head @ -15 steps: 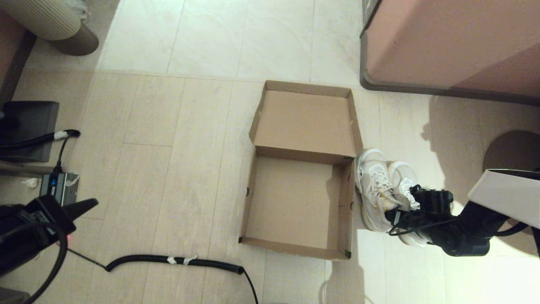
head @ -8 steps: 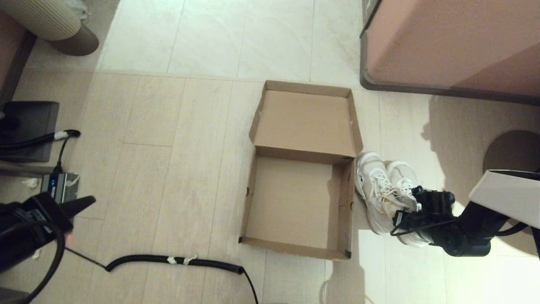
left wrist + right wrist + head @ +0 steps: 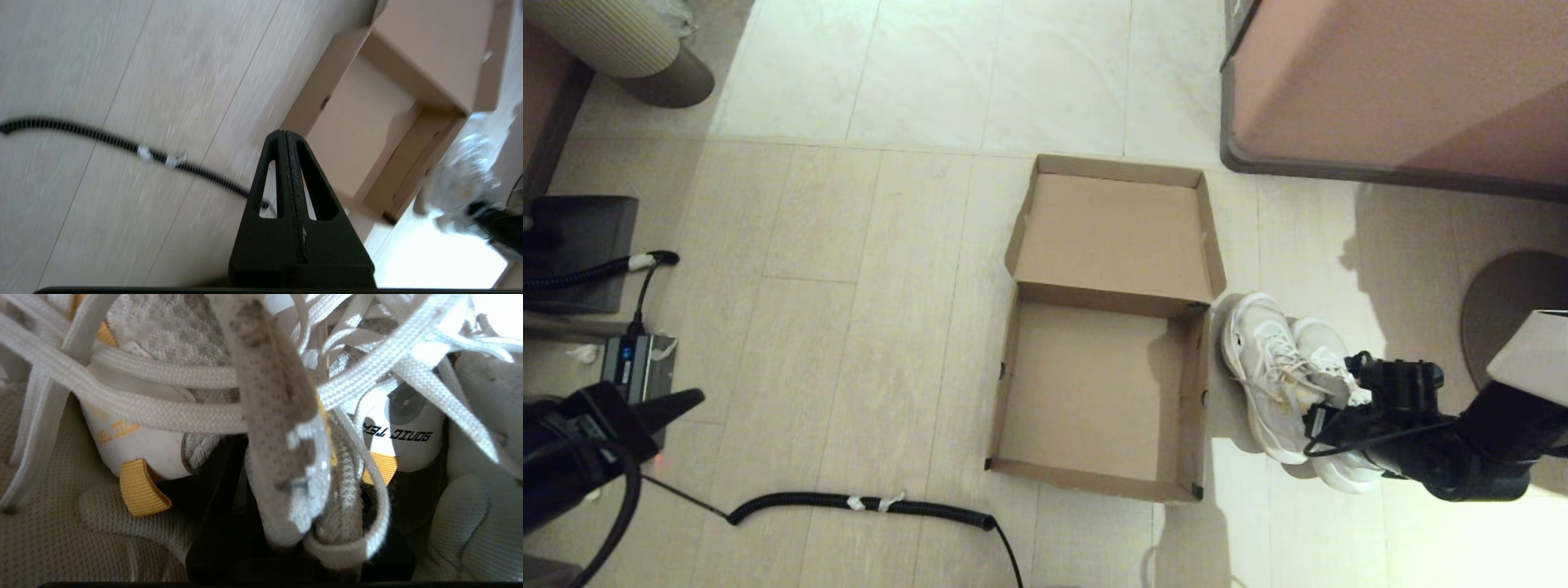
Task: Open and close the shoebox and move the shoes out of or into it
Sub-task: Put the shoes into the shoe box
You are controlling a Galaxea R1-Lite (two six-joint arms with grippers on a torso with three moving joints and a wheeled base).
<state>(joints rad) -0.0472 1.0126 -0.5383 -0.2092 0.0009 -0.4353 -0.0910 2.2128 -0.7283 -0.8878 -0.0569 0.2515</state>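
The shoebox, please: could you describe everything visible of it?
The shoebox is plain brown cardboard, shallow and squarish, lying open and empty on the pale floor. Its attached flap lid is folded back flat, away from the robot. The shoes sit close beside its right wall; contact cannot be told.

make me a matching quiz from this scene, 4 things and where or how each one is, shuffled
Things:
1. shoebox
2. shoes
3. left tool
4. black corrugated hose

States:
A. shut, holding nothing
B. lying on the floor on the box's left
C. open and empty
D. gripped by the right tool, beside the box's right wall

Pairs: 1-C, 2-D, 3-A, 4-B
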